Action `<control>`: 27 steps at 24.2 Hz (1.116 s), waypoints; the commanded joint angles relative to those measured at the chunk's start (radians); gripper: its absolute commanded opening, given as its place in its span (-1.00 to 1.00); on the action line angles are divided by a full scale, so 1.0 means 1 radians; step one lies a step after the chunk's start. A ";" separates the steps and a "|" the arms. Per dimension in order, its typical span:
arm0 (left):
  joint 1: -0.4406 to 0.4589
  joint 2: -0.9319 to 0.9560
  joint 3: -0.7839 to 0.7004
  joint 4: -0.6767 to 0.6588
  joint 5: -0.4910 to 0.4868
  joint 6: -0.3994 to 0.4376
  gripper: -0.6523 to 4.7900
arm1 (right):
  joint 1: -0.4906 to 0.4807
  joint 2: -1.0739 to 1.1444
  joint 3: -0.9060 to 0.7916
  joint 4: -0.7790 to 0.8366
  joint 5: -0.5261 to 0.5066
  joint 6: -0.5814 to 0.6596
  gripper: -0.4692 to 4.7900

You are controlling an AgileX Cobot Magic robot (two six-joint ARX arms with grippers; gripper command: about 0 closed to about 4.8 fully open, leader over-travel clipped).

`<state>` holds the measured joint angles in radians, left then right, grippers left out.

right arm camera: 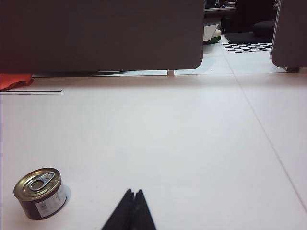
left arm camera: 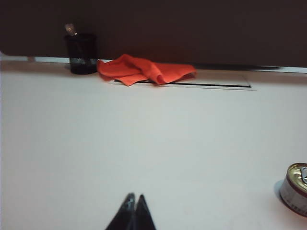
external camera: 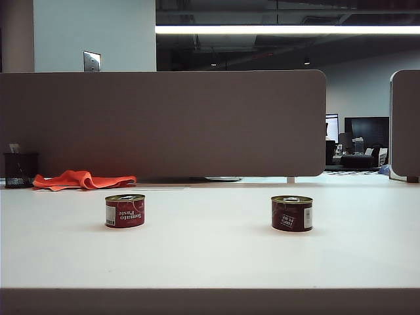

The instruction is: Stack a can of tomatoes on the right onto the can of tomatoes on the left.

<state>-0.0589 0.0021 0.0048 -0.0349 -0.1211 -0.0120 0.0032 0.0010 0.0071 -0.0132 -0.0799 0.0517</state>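
partly cropped: left can (left arm camera: 296, 188), jaws closed.

Left wrist view: left can (left arm camera: 296, 188) cut by the picture's edge, label unreadable; only the pressed-together fingertips of the left hand (left arm camera: 134, 197) show. Right wrist view: red cloth (right arm camera: 13, 80) cropped to a corner at the edge; right hand (right arm camera: 133, 192) visible as closed tips only. Exterior view: neither hand appears; contents of the far-left black cup (external camera: 20, 169) too small to tell.

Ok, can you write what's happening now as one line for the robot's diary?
stage: not started | left gripper: shut, empty | right gripper: shut, empty | left can: upright on table | right can: upright, apart, unstacked
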 commanded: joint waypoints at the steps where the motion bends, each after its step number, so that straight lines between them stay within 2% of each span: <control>1: 0.001 0.000 0.002 0.015 0.010 0.004 -0.78 | 0.001 -0.002 -0.006 0.025 0.002 0.000 -0.84; 6: 0.001 0.000 0.002 0.015 0.010 0.004 -0.78 | 0.000 -0.002 -0.005 0.026 0.003 0.000 -0.84; 10: 0.001 0.001 0.061 0.029 0.013 -0.058 -0.78 | 0.001 -0.002 0.026 0.022 0.003 0.008 -0.84; 14: 0.001 0.002 0.217 -0.016 0.064 -0.072 -0.78 | 0.001 -0.002 0.136 0.019 0.026 0.008 -0.84; 17: 0.002 0.028 0.345 -0.053 0.086 -0.064 -0.78 | 0.001 0.003 0.282 -0.012 0.036 0.008 -0.84; 21: 0.001 0.213 0.494 -0.071 0.227 0.020 -0.78 | 0.000 0.140 0.512 -0.137 0.044 -0.039 -0.84; 25: 0.001 0.451 0.623 -0.139 0.383 0.021 -0.78 | 0.001 0.346 0.669 -0.170 0.053 -0.056 -0.84; 27: 0.001 0.564 0.694 -0.182 0.442 0.047 -0.78 | 0.001 0.462 0.726 -0.189 0.011 -0.079 -0.84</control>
<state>-0.0589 0.5301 0.6701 -0.1982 0.2790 0.0116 0.0036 0.4271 0.7116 -0.1936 -0.0357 -0.0032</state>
